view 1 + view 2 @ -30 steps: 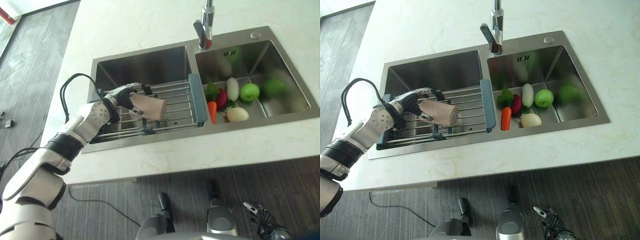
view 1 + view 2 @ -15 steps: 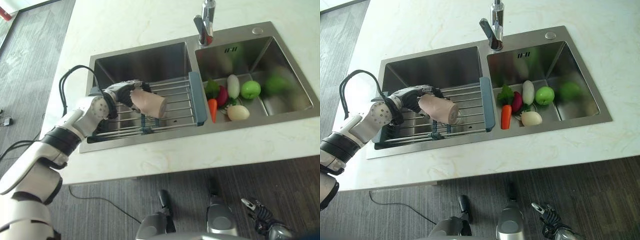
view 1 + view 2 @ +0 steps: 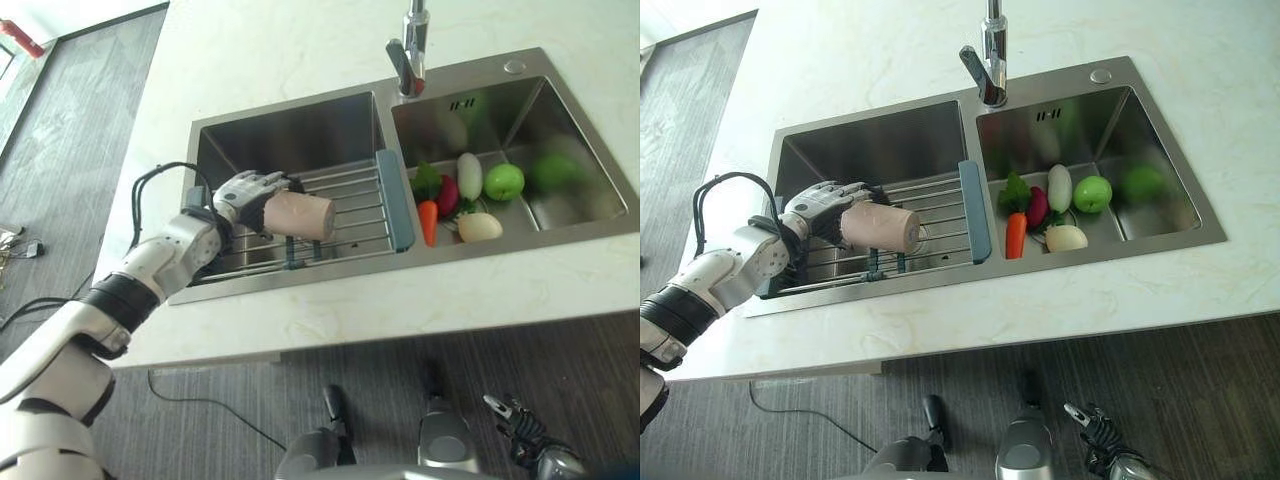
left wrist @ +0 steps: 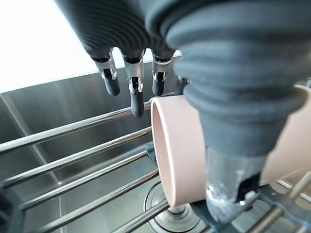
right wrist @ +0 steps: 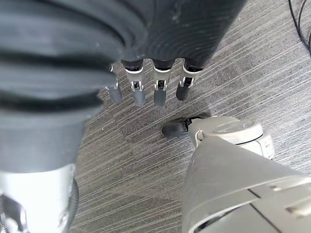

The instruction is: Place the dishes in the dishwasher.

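A pinkish-beige cup lies on its side by my open left hand, on the wire rack that spans the left sink basin. In the left wrist view the thumb presses the cup near its rim and the fingers hang free beyond the rim. The cup's open mouth faces my wrist. My right hand hangs low by the floor at the lower right, and its fingers are relaxed and hold nothing.
The right basin holds a carrot, a white radish, a green apple and other vegetables. A faucet stands behind the divider. A pale stone countertop surrounds the sink, with dark floor below its front edge.
The cup stays on the rack by my open left hand, now lying more level. The whole view has shifted a little.
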### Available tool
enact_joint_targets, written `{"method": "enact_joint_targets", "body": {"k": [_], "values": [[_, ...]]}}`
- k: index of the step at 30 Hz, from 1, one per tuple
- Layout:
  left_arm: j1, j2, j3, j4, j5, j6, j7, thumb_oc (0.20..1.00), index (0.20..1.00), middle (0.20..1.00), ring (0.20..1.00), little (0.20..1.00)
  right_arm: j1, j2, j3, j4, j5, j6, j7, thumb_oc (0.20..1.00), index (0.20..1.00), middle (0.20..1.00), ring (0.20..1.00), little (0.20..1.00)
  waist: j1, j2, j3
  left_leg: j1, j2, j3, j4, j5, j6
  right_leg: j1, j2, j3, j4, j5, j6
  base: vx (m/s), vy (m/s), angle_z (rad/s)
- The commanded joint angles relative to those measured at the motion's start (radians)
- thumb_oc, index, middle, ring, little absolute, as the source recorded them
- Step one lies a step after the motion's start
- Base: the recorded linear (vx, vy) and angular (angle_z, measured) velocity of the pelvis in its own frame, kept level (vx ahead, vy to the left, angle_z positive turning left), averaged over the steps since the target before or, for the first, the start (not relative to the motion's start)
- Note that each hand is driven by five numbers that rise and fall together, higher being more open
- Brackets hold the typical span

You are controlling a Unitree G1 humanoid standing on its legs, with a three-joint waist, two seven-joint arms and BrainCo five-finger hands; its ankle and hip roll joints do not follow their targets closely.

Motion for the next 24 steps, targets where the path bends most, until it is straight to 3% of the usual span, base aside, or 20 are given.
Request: {"method": "enact_joint_targets", "body": {"k": [1,10,24], "values": [[-0.015,0.028,0.003,-0.029,0.065,-0.028,0.075,1.0,1.0,1.0,1.0,1.0,-0.012,0.014,-0.022,0.018,0.033,-0.034,-0.011,1.0,1.0,1.0,1.0,1.0,0.001,-0.03,-0.025,-0.035,0.01,-0.049,0.012,-0.078,-0.027,-0.048,-0.074,0.051,0.014,-0.033,0.094,0.0,0.0,0.0],[0.023,-0.009,-0.004,-0.039,0.116,0.002,0.138,1.0,1.0,1.0,1.0,1.0,-0.022,0.021,-0.026,0.02,0.042,-0.043,-0.018,1.0,1.0,1.0,1.0,1.0,0.002,-0.027,-0.019,-0.043,0.008,-0.053,0.012,-0.078,-0.026,-0.056,-0.074,0.056,0.013,-0.032,0.093,0.0,0.0,0.0],[0.006,-0.028,-0.055,0.031,0.12,0.034,0.071,1.0,1.0,1.0,1.0,1.0,-0.037,0.011,-0.026,0.017,0.04,-0.04,-0.022,1.0,1.0,1.0,1.0,1.0,-0.016,-0.021,-0.008,-0.045,0.005,-0.047,0.012,-0.08,-0.024,-0.069,-0.073,0.069,0.017,-0.028,0.094,0.0,0.001,-0.01]]}}
